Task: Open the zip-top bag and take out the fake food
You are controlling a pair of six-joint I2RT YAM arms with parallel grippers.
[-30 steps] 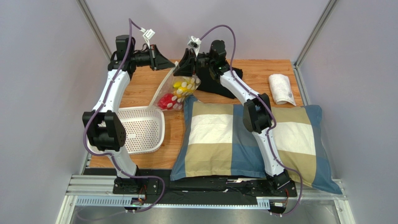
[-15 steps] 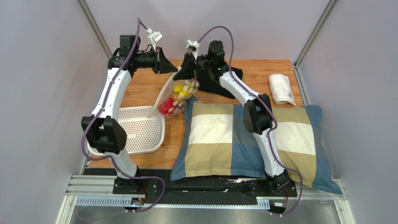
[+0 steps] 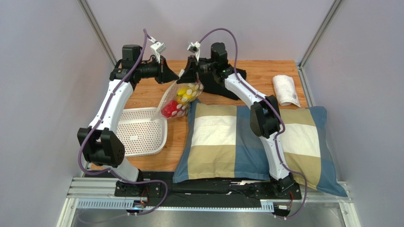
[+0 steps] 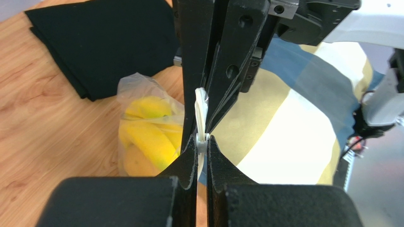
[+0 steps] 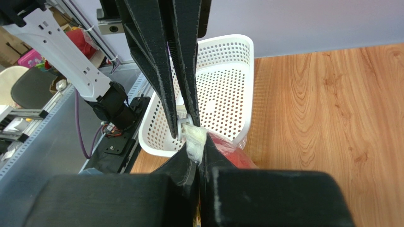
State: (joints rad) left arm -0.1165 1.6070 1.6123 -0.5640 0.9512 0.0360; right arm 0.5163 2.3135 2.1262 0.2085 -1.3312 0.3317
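Left gripper [image 4: 201,142] and right gripper [image 5: 194,142] both clamped on the bag [image 3: 173,98] top, far centre; mouth not visibly open, food [image 3: 169,109] all inside, 0 removed.

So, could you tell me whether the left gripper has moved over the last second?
Yes. Seen from above, the left gripper, shut on the zip-top bag, has shifted slightly toward the near edge.
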